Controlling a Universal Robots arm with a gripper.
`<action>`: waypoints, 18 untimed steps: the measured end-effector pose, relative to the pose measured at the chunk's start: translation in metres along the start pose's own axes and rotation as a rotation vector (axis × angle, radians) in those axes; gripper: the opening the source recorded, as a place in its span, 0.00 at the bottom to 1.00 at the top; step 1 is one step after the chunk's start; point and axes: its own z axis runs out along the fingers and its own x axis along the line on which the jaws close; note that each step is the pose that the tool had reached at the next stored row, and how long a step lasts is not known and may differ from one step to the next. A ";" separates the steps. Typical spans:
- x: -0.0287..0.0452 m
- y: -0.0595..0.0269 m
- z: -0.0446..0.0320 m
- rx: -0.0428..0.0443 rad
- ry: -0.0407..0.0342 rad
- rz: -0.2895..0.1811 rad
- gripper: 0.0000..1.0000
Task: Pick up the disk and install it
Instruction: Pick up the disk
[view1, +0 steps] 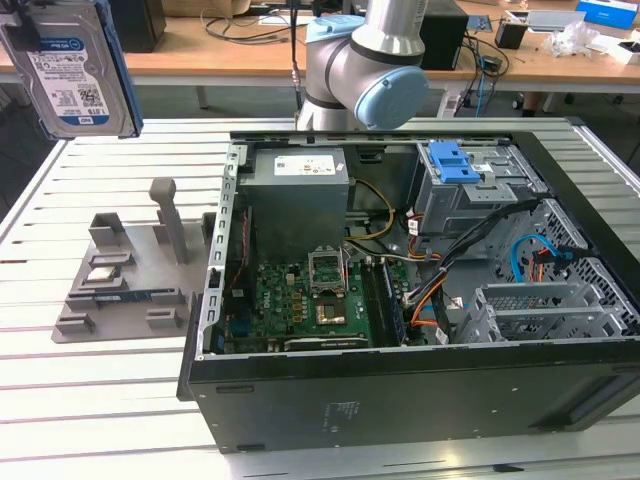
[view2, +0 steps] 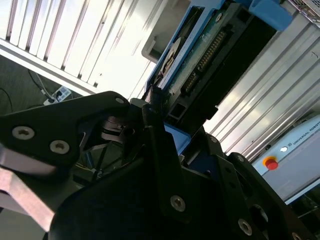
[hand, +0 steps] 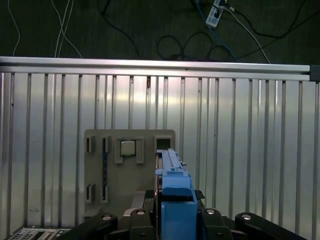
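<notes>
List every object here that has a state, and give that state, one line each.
disk: lifted clear of the table, clamped in the gripper, not installed.
gripper: shut on the disk.
computer case: lying on its side, panel off, interior exposed.
grey holder: on the table, chip seated in one pocket.

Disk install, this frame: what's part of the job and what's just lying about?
Job:
- disk, held by the claw above the table
- drive cage in the open case

Lying about:
- grey holder with a chip in it
- power supply
- motherboard
</notes>
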 end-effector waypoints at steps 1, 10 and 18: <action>0.0000 0.0000 -0.0012 0.0000 0.0000 0.000 0.36; 0.0000 0.0002 -0.0111 0.0000 0.0000 0.000 0.36; 0.0002 0.0006 -0.0295 0.0000 0.0000 0.000 0.36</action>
